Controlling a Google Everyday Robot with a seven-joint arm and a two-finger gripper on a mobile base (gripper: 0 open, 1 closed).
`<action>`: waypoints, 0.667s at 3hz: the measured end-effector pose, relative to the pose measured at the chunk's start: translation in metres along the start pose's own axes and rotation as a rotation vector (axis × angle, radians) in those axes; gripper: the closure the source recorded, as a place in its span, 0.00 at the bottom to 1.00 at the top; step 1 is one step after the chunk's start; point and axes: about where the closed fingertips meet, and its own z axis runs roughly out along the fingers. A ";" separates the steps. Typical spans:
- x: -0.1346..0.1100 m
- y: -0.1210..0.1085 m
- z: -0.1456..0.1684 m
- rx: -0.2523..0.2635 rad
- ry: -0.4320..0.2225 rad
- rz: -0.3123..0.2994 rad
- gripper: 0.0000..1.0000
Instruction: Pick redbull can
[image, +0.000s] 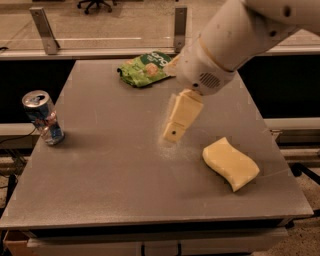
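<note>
Camera view: a grey surface (115, 175) carries three objects, and the robot arm (235, 35) reaches in from the far right corner. The end effector (175, 129) hangs over the middle of the surface, angled downward. Whether it is open or closed cannot be told from this angle.

Principal hazard: the redbull can (44, 117) stands upright close to the left edge. It is tall and slim, so an approach that meets its wall off-centre or too high would probably tip it or push it over that edge.

Second hazard: the can's smooth metal wall offers little friction, so a closure placed near the shiny top could let it slip on lifting.

Lesser concern: the green snack bag (147, 67) lies near the far edge, partly behind the wrist, and the yellow sponge (231, 163) lies toward the near right corner. Both sit off a straight line to the can and seem unlikely to interfere.

Relative position: the can is well apart from the end effector, toward the left edge and at roughly the same depth. Bare surface lies between them. There is no contact, and the grasp is not yet begun.
</note>
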 end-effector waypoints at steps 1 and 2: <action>-0.062 0.012 0.023 -0.017 -0.119 -0.037 0.00; -0.062 0.012 0.023 -0.017 -0.119 -0.037 0.00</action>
